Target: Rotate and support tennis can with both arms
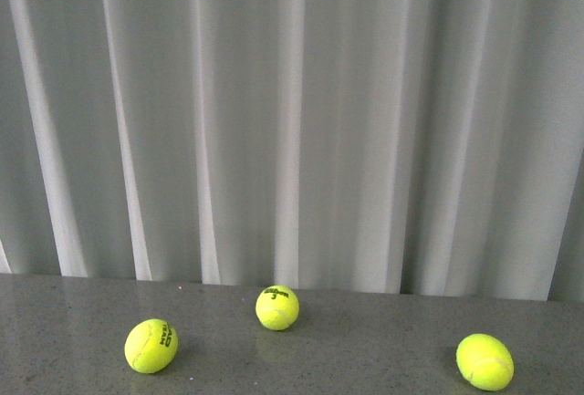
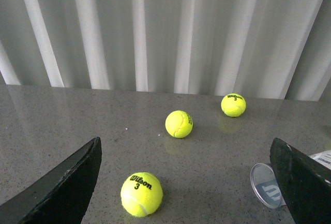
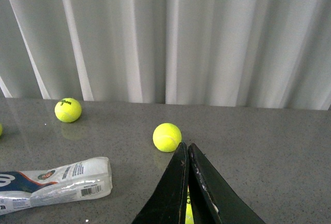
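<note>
The left jaws are two matte black wedges, broad at the base and narrowing toward blunt tips, their inner edges rough and grainy with faint grey speckling. The right jaws are the same black, long and tapering to slim points, with pale, scuffed lines running along their facing edges.

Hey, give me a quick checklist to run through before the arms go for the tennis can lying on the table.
1. Tennis can found: ok, lying on its side on the table.
2. Left pincer open: ok, jaws wide apart.
3. Right pincer open: not ok, jaws together.
4. Can gripped: not ok, no jaws closed on it.
5. Tennis ball clear of can: ok, lies apart.
</note>
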